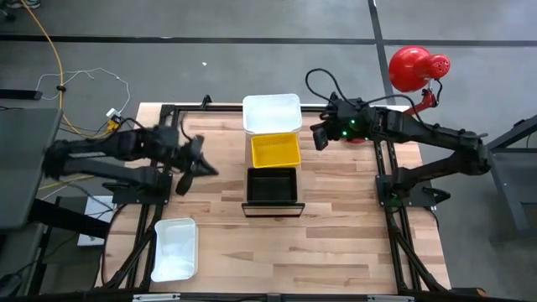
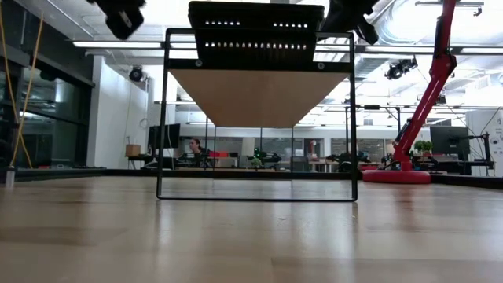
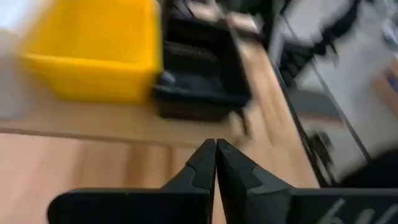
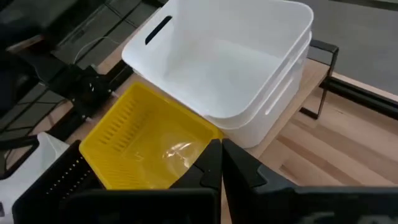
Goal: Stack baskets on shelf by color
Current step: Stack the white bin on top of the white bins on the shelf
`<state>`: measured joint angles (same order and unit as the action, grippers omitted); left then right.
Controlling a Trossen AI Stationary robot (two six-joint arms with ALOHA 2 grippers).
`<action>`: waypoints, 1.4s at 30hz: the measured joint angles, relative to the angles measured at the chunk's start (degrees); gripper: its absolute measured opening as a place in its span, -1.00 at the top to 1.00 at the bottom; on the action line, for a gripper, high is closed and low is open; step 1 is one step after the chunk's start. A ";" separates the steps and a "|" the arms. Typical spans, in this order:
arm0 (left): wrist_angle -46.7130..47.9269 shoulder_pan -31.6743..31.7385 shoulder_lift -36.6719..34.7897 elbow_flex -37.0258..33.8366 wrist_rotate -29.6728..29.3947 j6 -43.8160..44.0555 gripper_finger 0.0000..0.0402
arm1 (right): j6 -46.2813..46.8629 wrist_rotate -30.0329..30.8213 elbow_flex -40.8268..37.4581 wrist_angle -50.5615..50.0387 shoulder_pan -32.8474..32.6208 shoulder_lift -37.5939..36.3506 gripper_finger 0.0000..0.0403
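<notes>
On the raised wooden shelf (image 2: 259, 98) three baskets stand in a row: white (image 1: 271, 113) at the far end, yellow (image 1: 275, 150) in the middle, black (image 1: 272, 185) at the near end. The right wrist view shows the white one (image 4: 230, 62) as two nested trays beside the yellow one (image 4: 149, 143). Another white basket (image 1: 175, 248) rests flat on the table near its front left corner. My left gripper (image 1: 205, 168) is shut and empty, raised left of the shelf, pointing at the black basket (image 3: 199, 68). My right gripper (image 1: 319, 138) is shut and empty, raised right of the white basket.
A red stand (image 1: 415, 67) rises off the table's far right corner. Each arm's dark base frame (image 1: 394, 189) sits along its side of the table. Bare tabletop (image 1: 285, 252) lies in front of the shelf. A person (image 2: 194, 147) sits far back in the room.
</notes>
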<state>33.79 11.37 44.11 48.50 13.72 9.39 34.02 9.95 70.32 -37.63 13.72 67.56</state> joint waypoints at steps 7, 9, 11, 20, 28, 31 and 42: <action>17.83 -19.24 10.55 11.66 -6.12 4.37 0.81 | -3.07 0.33 0.00 -0.82 -0.40 0.05 1.00; 23.05 -23.90 13.65 14.14 -8.54 5.73 0.71 | -4.46 0.03 0.00 -1.06 -0.40 0.05 1.00; 27.75 -27.49 16.27 15.32 -10.08 8.03 0.61 | -5.67 -0.05 0.02 -1.05 -0.37 0.05 1.00; 31.52 -40.15 20.37 8.84 -11.64 21.96 0.10 | -9.01 -1.68 0.02 -1.16 -0.37 0.05 1.00; 26.84 -45.75 20.43 -1.41 -13.11 28.44 -0.14 | -9.04 -1.69 0.04 -1.52 -0.37 0.05 1.00; 24.57 -46.05 20.43 -4.99 -13.21 29.42 -0.15 | -9.03 -1.63 0.04 -1.59 -0.37 0.05 1.00; 13.82 -45.98 20.43 -11.39 -16.51 32.45 -0.15 | -9.03 -1.43 0.04 -1.57 -0.37 0.05 1.00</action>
<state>47.61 -34.61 64.53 37.12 -2.79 41.85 24.99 8.51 70.37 -39.20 13.34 67.61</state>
